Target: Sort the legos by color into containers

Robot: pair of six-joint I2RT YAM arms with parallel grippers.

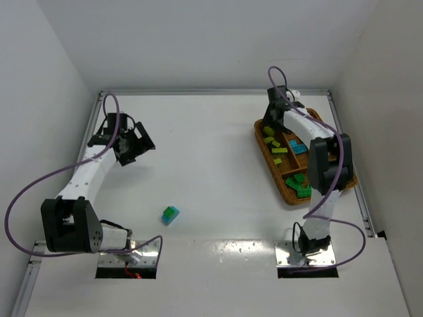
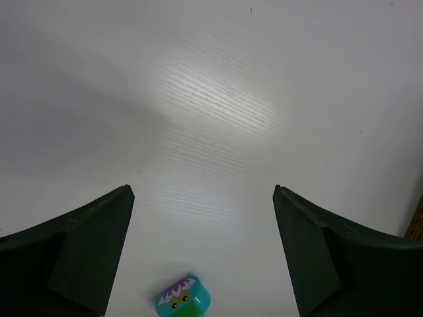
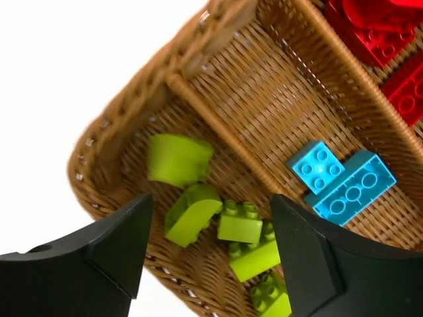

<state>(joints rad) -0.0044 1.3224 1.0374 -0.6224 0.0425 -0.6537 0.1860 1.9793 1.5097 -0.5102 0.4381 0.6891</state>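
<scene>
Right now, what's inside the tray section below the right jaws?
Yellow-green bricks, at least five, in the wicker tray. The jaws cover the section's lower corners, so more could hide there.

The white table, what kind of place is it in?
Probably a robot lab booth: white walls box in the table, a left arm and right arm are bolted on, plus a wicker tray of bricks.

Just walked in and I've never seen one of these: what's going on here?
Two robot arms are sorting toy bricks by colour into a wicker tray. The right gripper hangs open over the compartment of yellow-green bricks; cyan bricks and red bricks lie in neighbouring sections. The left gripper is open and empty above the table, where one cyan-and-green piece lies unsorted.
</scene>
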